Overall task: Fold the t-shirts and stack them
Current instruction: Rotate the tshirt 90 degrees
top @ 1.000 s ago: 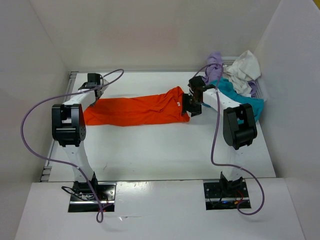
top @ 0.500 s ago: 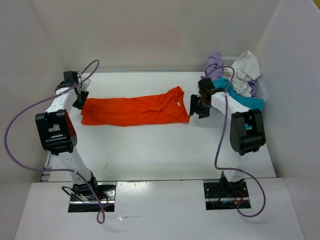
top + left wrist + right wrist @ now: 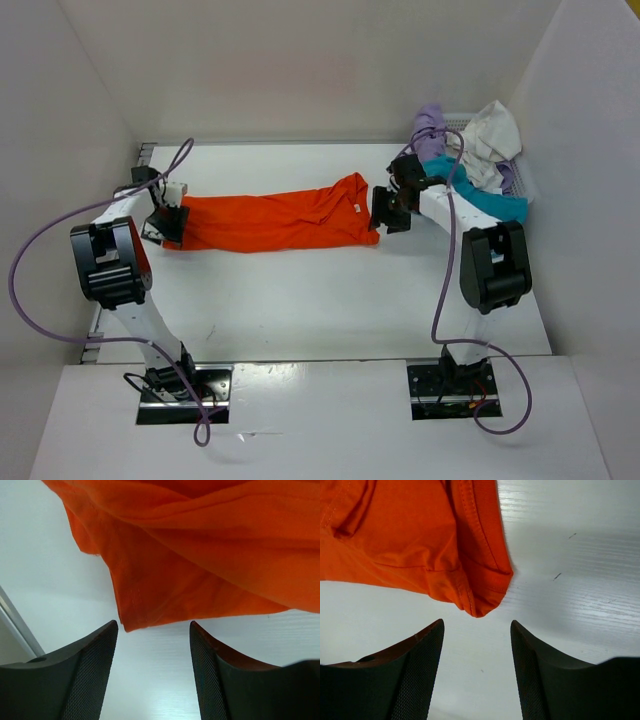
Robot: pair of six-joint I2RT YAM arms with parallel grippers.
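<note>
An orange t-shirt point(image 3: 275, 219) lies stretched out left to right across the middle of the white table. My left gripper point(image 3: 166, 226) is at its left end, open, with the shirt's corner point(image 3: 131, 622) just beyond the fingertips and nothing between them. My right gripper point(image 3: 388, 213) is at the shirt's right end, also open, and the hemmed corner point(image 3: 479, 605) lies just ahead of its empty jaws. A teal t-shirt point(image 3: 488, 200), a lavender one point(image 3: 430, 122) and an off-white one point(image 3: 488, 140) are heaped in the back right corner.
A white mesh basket point(image 3: 520, 180) holds the heap at the back right, close behind my right arm. White walls enclose the table on the left, back and right. Purple cables loop from both arms.
My left gripper moved from the shirt's far left corner toward the near left corner and opened wider. My right gripper shifted slightly left, back up to the shirt's right edge.
</note>
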